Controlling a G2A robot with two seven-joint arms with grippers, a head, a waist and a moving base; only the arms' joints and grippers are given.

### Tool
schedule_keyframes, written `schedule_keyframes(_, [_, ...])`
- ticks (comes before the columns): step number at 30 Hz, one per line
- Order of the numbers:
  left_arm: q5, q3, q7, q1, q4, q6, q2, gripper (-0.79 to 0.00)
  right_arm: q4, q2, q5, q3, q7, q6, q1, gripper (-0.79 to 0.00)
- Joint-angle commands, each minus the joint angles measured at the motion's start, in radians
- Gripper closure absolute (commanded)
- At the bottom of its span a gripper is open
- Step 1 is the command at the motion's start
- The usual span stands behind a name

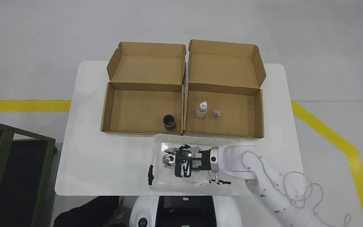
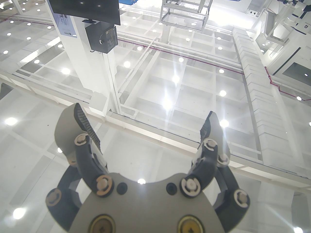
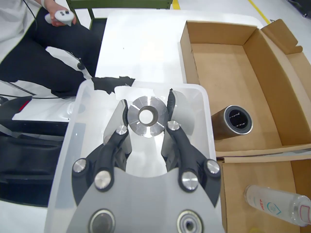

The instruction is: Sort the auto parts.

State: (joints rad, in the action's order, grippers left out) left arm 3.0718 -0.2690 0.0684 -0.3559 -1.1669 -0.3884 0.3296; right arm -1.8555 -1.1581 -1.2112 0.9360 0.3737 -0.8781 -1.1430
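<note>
Pick step, by the look of it. The right gripper [image 3: 147,100] is up above the clear bin [image 3: 206,112] at the front edge of the desk [image 1: 85,142], fingers part-open w/ the metal disc [image 3: 148,128] between them. Pads seem to touch its rim on both sides, so I'd call it gripped. Can't tell if it's off the bin floor. The left gripper [image 2: 145,115] is spread wide, nothing in it, pointing at the ceiling.

Next move, I reckon: carry the disc toward the far edge to one of two open boxes. The left-hand box [image 1: 139,108] has a dark cylinder [image 3: 233,124] at its front-right corner. The right-hand box [image 1: 241,110] has a small bottle [image 1: 202,109] & a tiny part [image 1: 216,113]. Metal w/ metal, probably, so the left one.

Room: the bin's far wall sits just beside both boxes' front walls, so the disc needs height over two lips. The left-hand box floor is mostly bare, so there's plenty of room to set down.
</note>
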Motion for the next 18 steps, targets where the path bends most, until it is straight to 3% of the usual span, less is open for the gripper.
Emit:
schedule_keyframes(1, [0.0, 0.0, 0.0, 0.0, 0.0, 0.0, 0.0, -0.785, -0.011, 0.004, 0.049, 0.02, -0.008, -0.02, -0.002, 0.0])
schedule_keyframes(18, [0.0, 0.0, 0.0, 0.0, 0.0, 0.0, 0.0, -0.785, -0.181, 0.04, 0.201, 0.2, -0.098, -0.075, -0.043, 0.0])
